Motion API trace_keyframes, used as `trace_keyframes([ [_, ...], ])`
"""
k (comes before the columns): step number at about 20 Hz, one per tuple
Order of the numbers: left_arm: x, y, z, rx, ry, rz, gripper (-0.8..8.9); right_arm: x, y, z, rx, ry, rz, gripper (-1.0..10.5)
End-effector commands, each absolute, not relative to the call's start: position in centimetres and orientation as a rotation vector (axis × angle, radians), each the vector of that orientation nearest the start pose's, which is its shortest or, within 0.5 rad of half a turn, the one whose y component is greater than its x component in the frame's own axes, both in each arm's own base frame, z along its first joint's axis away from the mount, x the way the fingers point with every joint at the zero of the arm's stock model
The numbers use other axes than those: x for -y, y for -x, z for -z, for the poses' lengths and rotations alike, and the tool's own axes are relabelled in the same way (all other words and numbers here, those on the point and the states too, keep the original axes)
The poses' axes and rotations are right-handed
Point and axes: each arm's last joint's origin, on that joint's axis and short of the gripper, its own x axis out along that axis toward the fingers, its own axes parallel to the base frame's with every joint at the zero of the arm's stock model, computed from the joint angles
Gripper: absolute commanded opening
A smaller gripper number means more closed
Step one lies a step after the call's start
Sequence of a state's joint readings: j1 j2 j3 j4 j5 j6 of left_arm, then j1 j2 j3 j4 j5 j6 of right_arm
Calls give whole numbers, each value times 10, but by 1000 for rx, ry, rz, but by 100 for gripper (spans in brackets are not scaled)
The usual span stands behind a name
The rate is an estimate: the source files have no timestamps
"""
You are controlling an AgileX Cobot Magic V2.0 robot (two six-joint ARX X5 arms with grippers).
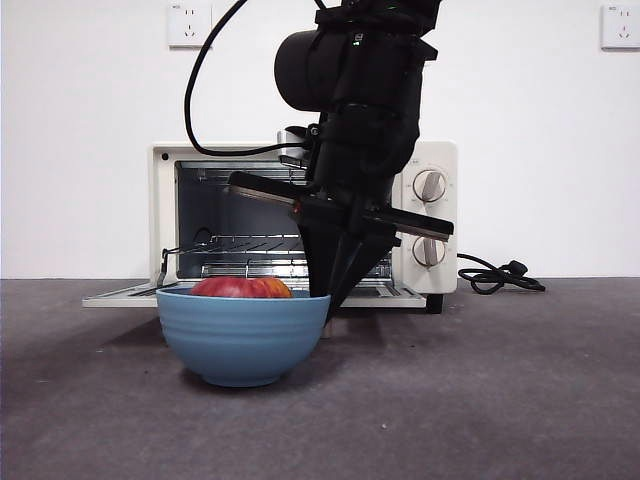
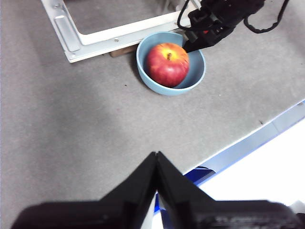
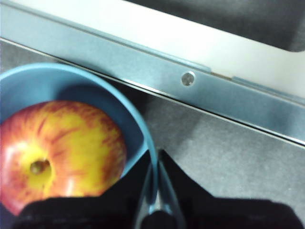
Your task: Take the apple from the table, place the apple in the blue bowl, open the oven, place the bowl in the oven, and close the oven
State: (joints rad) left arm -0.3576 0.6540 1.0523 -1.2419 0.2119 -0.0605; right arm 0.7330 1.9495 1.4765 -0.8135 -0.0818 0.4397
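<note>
Front view: the right gripper [image 1: 325, 292] descends steeply onto the blue bowl's [image 1: 243, 340] rim; the apple [image 1: 241, 288] sits inside, before the oven [image 1: 300, 222], door down. Left wrist view: the left gripper [image 2: 156, 160] hovers closed, empty, well apart over the table [image 2: 71, 124]. Right wrist view: jaws pinch the bowl wall.

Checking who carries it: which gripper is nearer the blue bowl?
Right. The right gripper pinches the blue bowl at its rim; the left gripper waits apart over the table.
</note>
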Motion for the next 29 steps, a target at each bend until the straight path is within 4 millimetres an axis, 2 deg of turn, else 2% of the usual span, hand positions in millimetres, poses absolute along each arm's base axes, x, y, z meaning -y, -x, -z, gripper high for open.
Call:
trace_keyframes([
  [1, 33, -70, -341, -869, -14, 510, -6, -264, -289, -221, -1293, 10, -405, -12],
  [7, 33, -70, -341, -869, -13, 510, -6, -263, -305, -278, -1132, -58, -374, -12],
  [11, 33, -70, -341, -872, -9, 510, -6, -253, -321, -297, -1059, -123, -325, -12],
  [16, 33, -70, -341, -872, -7, 516, -6, -225, -347, -298, -1031, -229, -249, -12],
  [19, 33, -70, -341, -872, -7, 516, -6, -209, -363, -291, -1038, -285, -214, -12],
  [25, 33, -70, -341, -872, -7, 516, -6, -199, -382, -272, -1066, -342, -186, -12],
  [29, 33, -70, -341, -874, -6, 515, -6, -191, -391, -273, -1029, -409, -147, -12],
])
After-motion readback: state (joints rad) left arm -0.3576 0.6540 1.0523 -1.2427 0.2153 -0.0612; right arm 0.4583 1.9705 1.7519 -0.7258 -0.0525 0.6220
